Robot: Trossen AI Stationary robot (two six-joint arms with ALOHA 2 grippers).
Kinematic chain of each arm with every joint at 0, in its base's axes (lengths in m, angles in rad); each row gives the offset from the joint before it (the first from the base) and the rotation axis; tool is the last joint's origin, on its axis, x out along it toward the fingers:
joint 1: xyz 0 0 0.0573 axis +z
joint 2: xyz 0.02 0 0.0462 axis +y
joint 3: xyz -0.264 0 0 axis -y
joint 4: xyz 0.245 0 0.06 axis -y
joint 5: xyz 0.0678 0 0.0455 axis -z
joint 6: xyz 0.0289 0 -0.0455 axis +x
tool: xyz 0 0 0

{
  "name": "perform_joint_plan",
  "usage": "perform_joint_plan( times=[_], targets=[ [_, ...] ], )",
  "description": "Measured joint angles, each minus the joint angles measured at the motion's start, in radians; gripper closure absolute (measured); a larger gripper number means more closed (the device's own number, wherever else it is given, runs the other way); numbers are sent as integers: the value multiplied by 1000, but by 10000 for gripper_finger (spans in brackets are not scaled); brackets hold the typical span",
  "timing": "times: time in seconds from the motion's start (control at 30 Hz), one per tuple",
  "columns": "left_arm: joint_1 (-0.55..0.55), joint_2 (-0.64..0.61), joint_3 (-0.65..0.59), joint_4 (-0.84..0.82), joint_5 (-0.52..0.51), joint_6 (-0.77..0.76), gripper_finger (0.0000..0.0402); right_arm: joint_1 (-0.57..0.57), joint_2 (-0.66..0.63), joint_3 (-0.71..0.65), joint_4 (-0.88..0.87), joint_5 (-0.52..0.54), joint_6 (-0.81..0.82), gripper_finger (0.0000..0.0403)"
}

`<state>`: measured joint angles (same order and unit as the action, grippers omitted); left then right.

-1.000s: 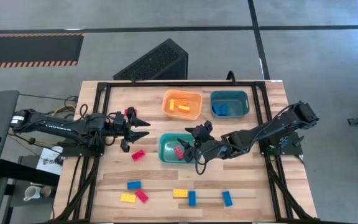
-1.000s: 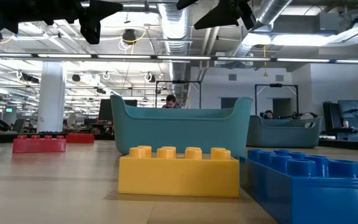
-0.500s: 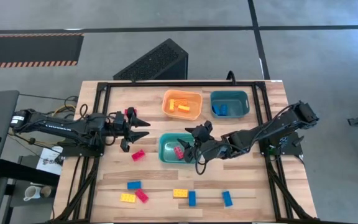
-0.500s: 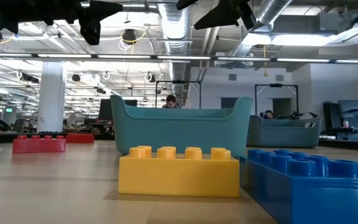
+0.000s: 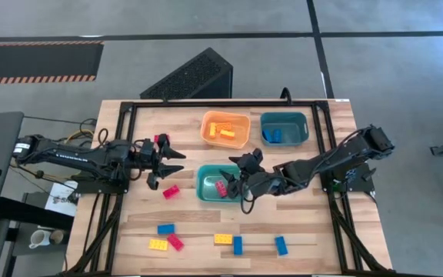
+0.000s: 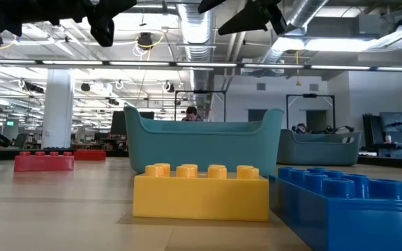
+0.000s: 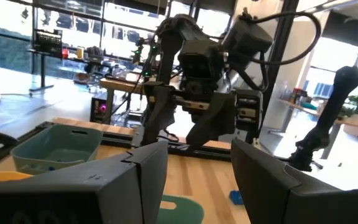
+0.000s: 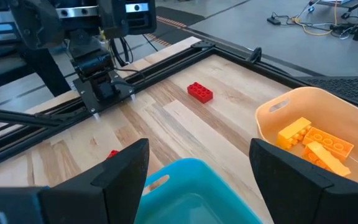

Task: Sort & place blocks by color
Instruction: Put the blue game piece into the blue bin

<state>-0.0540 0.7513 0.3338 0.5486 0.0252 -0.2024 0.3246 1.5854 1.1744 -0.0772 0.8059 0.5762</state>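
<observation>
Red, yellow and blue blocks lie on the wooden table. The middle teal bin (image 5: pixel 206 185) holds a red block (image 5: pixel 220 186). My right gripper (image 5: pixel 234 183) hangs open over that bin's right part, with nothing between its fingers (image 8: pixel 124 171). Yellow blocks (image 8: pixel 312 142) lie in the orange bin (image 5: pixel 225 128), and blue blocks (image 5: pixel 274 135) in the far teal bin (image 5: pixel 284 127). My left gripper (image 5: pixel 177 160) hovers open and empty at the table's left, between two loose red blocks (image 5: pixel 161 138) (image 5: pixel 171 191). Several more blocks lie along the near edge, among them a yellow one (image 6: pixel 201 192) and a blue one (image 6: pixel 347 202).
A black metal frame (image 5: pixel 229 101) runs around the tabletop. Bare wood lies between the middle bin and the near row of blocks. A dark slanted box (image 5: pixel 191 75) stands on the floor beyond the far edge.
</observation>
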Motion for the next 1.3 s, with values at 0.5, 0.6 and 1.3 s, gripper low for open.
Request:
perform_joint_plan(
  times=[0.5,0.6,1.3],
  targets=[
    [0,0,0,-4,-14,3,239,0,0,0,-4,-3,0,101],
    [0,0,0,-4,-14,2,239,0,0,0,-6,-3,0,101],
    [0,1,0,5,-14,-19,239,-1,0,0,-24,-2,2,101]
  ],
)
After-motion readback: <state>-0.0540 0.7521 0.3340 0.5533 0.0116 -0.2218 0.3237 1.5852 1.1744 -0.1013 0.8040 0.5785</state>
